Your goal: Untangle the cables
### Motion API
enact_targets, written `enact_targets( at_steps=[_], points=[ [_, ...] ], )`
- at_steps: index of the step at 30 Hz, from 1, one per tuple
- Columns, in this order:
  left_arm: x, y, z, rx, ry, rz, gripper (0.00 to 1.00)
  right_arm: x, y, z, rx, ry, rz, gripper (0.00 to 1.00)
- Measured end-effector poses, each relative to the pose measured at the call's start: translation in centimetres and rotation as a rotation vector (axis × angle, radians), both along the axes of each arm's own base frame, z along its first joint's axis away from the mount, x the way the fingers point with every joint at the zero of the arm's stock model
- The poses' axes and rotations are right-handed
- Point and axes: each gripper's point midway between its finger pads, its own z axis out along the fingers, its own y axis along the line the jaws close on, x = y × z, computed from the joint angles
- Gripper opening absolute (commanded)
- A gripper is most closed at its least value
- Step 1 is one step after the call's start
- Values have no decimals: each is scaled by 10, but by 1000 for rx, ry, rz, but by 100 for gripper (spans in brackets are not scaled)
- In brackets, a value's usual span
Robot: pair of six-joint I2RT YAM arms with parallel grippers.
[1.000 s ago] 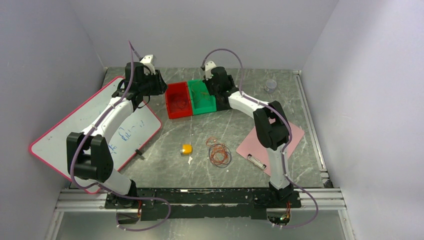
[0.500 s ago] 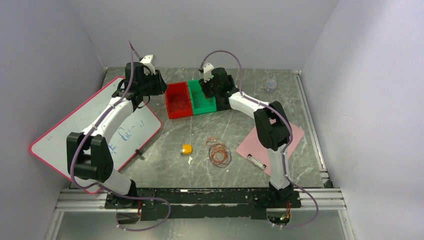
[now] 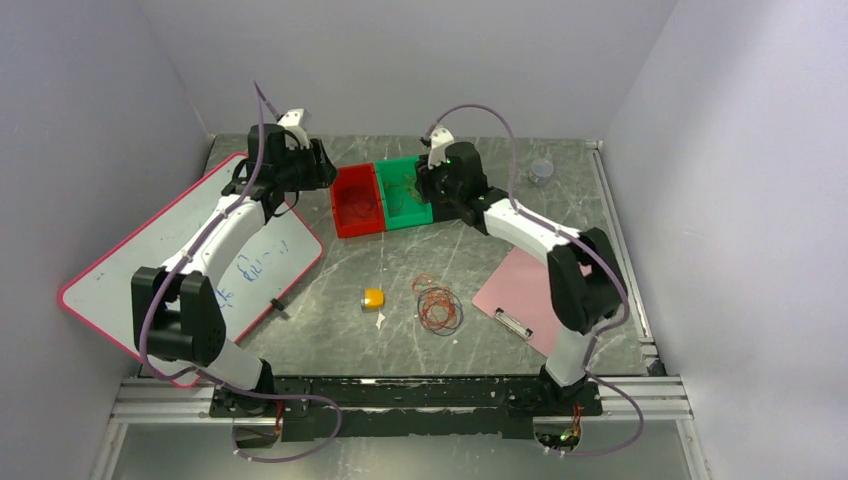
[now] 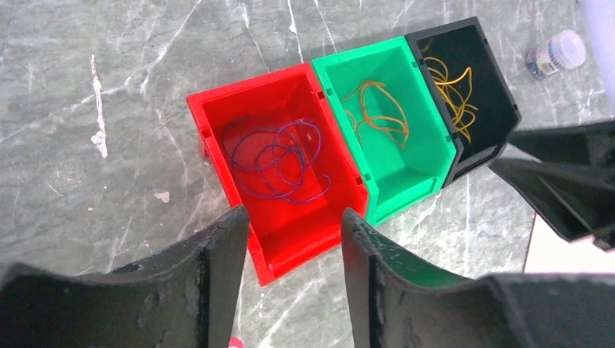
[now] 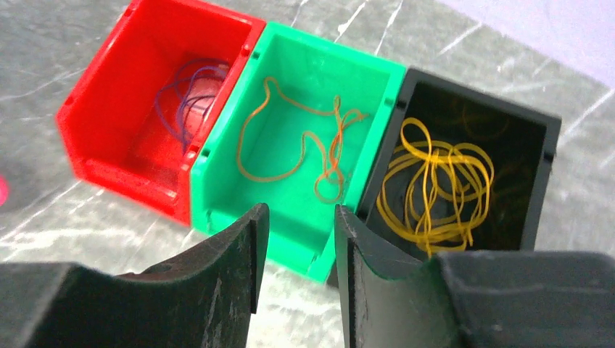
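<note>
The tangle of orange, red and dark cables [image 3: 438,305] lies on the table in front of both arms, touched by neither. A purple cable [image 4: 275,156] lies in the red bin [image 4: 217,152], an orange cable [image 5: 304,145] in the green bin [image 5: 290,80], and yellow cables [image 5: 435,181] in the black bin [image 5: 479,98]. My left gripper [image 4: 294,217] hovers open and empty at the red bin's near end. My right gripper [image 5: 299,214] is open and empty above the near edge between the green and black bins.
A whiteboard [image 3: 130,270] with a pink rim lies at the left under my left arm. A pink clipboard [image 3: 530,290] lies at the right. A small yellow object [image 3: 373,297] sits left of the tangle. A small jar [image 3: 541,170] stands at the back right.
My right gripper has opened over the green bin and drawn back to the right, its elbow swinging right. My left jaws have spread a little wider; that arm has barely moved.
</note>
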Motion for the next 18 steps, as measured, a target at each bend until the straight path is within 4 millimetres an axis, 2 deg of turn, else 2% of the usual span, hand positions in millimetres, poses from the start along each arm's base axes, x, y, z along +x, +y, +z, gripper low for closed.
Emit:
enact_targets(
  at_steps=[5,11,14,18],
  points=[
    [-6,4,11,-24,-17,2,58,-46,-28,12,72,63,-73,42],
    [-18,-8,17,-43,-10,-33,57,-115,-64,-3,122,208,-154,44],
    [-38,-33,14,-44,5,-83,56,-146,-79,-18,142,294,-194,45],
    [-96,-100,-4,-56,64,-234,56,-185,-91,-45,176,422,-237,45]
  ],
)
